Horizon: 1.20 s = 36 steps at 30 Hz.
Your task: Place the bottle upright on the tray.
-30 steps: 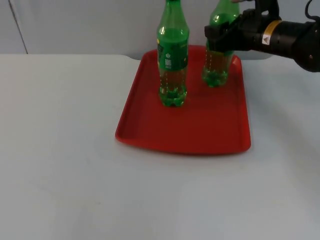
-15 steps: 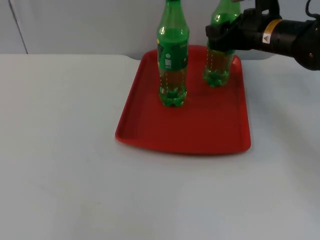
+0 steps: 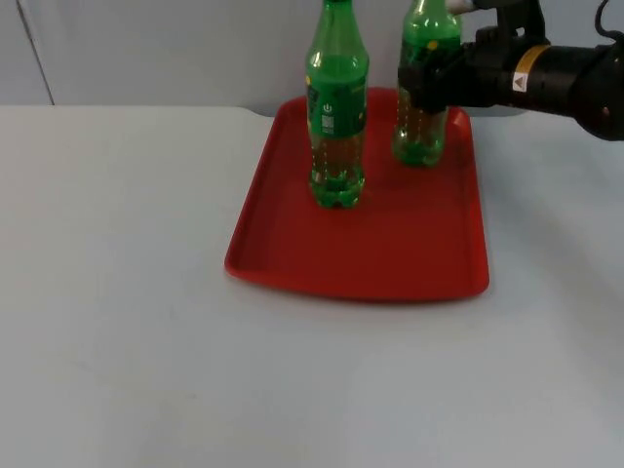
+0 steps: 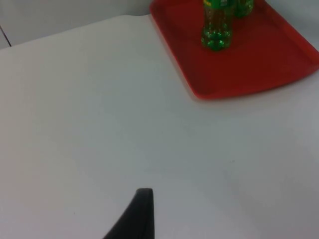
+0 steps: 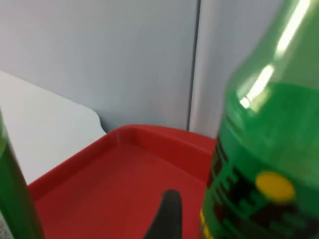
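A red tray [image 3: 390,253] lies on the white table right of centre. One green bottle [image 3: 336,107] stands upright on its back left part. A second green bottle [image 3: 421,136] stands nearly upright at the tray's back right, its base on the tray floor. My right gripper [image 3: 426,83] reaches in from the right and is open beside this second bottle. The right wrist view has the second bottle [image 5: 259,164] close beside a black fingertip [image 5: 167,216], above the tray [image 5: 124,174]. My left arm waits over the bare table, one fingertip [image 4: 142,214] showing.
The grey partition wall [image 3: 195,49] rises just behind the tray's far edge. The front half of the tray holds nothing. From the left wrist, the tray [image 4: 249,64] and the first bottle [image 4: 216,25] lie far ahead across white table.
The second bottle was already nearly upright and has barely moved. The other bottle and the tray stayed put.
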Tool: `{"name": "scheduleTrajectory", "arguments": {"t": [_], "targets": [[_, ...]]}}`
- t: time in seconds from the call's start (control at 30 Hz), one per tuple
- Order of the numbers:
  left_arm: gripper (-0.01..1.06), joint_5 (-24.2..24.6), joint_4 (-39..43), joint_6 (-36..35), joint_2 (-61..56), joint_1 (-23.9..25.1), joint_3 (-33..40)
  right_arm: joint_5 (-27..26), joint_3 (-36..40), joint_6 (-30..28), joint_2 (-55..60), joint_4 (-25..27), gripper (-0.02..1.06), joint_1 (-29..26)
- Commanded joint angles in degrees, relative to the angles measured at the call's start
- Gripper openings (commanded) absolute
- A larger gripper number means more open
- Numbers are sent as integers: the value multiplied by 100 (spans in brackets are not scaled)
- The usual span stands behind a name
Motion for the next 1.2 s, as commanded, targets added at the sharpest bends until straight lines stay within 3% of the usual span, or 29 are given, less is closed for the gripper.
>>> {"name": "scheduleTrajectory", "arguments": {"t": [0.0, 0.67, 0.8, 0.87, 1.17], "targets": [[105, -46, 33, -42, -22, -14, 36, 1, 15, -44, -21, -8, 74, -20], [105, -46, 33, -42, -22, -14, 36, 1, 15, -44, -21, -33, 74, -20], [105, -46, 33, -42, -22, -14, 36, 1, 15, -44, -21, -33, 85, -20], [105, -46, 33, -42, -22, -14, 36, 1, 15, -44, -21, -33, 103, -20], [105, -46, 33, -42, -22, -14, 36, 42, 15, 122, -21, -33, 105, -20]]}}
